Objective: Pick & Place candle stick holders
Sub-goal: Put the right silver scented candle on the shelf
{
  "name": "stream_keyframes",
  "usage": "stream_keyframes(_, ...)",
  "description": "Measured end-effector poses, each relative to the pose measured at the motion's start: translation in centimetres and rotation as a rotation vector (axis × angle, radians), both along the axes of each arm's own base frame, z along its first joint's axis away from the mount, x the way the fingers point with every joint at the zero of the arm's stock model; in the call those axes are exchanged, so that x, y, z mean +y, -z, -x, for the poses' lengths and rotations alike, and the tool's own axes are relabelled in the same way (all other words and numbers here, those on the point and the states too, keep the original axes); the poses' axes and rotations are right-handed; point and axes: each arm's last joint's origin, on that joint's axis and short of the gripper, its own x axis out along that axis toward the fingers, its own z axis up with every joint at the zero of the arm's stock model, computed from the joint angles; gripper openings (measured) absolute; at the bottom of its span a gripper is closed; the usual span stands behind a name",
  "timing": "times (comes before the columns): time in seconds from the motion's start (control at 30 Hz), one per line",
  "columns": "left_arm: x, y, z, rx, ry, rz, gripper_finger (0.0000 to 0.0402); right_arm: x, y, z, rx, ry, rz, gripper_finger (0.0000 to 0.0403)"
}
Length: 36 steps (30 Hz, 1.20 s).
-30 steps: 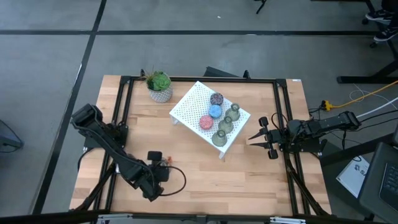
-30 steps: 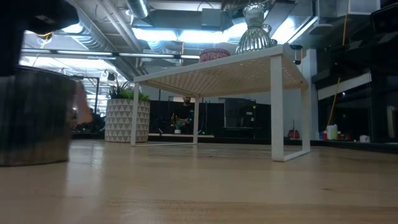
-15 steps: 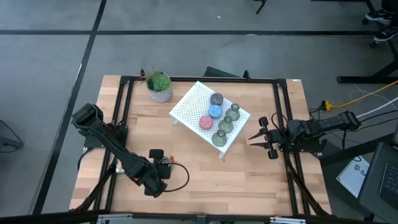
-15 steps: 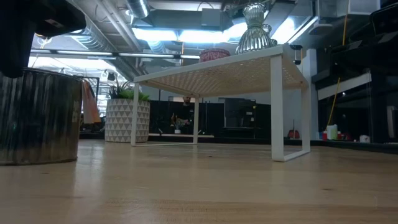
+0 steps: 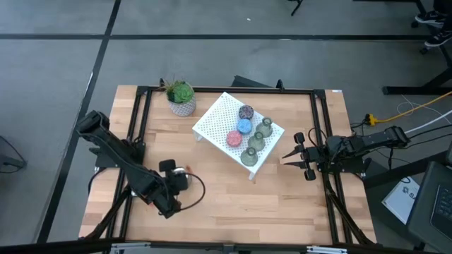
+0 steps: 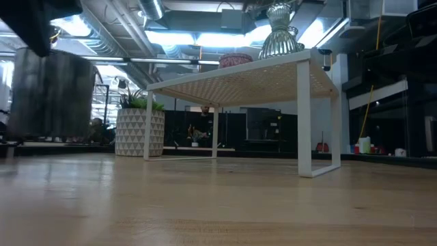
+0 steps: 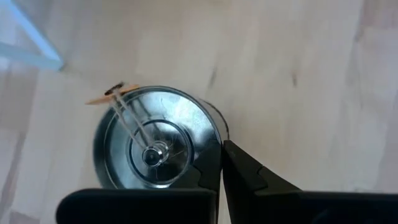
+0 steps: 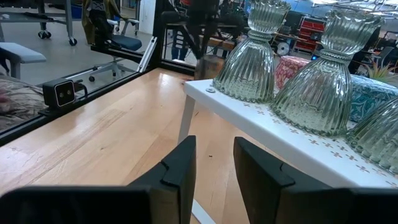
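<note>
Silver candle stick holder (image 7: 155,146), clamped by its rim in our left pincer (image 7: 221,163) above the desk's (image 5: 233,201) near left, could slip from so thin a bite, while our right pincer (image 8: 214,163) waits, fingers apart, beside the white stand (image 5: 215,116).

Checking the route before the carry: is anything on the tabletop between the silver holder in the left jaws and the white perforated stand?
Nothing visible. The left gripper holds the shiny silver candle stick holder by its rim, and only bare wood lies between it and the white perforated stand.
</note>
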Motion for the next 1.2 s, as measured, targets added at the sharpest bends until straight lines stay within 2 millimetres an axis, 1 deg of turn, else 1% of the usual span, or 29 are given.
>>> stream_keyframes(0.47,3.0,-2.7,1.6,-0.025,-0.232,0.073,0.0002,0.0,0.0,0.0,0.0,0.0,0.0,0.0112)
stream_keyframes(0.67,5.2,-3.4,2.0,-0.016,-0.356,0.039,0.0001,0.0,0.0,0.0,0.0,0.0,0.0,0.0112)
stream_keyframes(0.8,6.8,-3.7,1.5,-0.009,-0.4,0.03,0.0002,0.0,0.0,0.0,0.0,0.0,0.0,0.0112)
stream_keyframes(1.0,8.9,-3.5,0.3,0.04,-0.397,0.006,0.0002,0.0,0.0,0.0,0.001,0.0,0.0,0.0112)
stream_keyframes(1.2,10.2,-2.1,-0.9,0.042,-0.344,0.041,0.0001,0.0,0.0,0.0,0.0,0.0,0.0,0.0112)
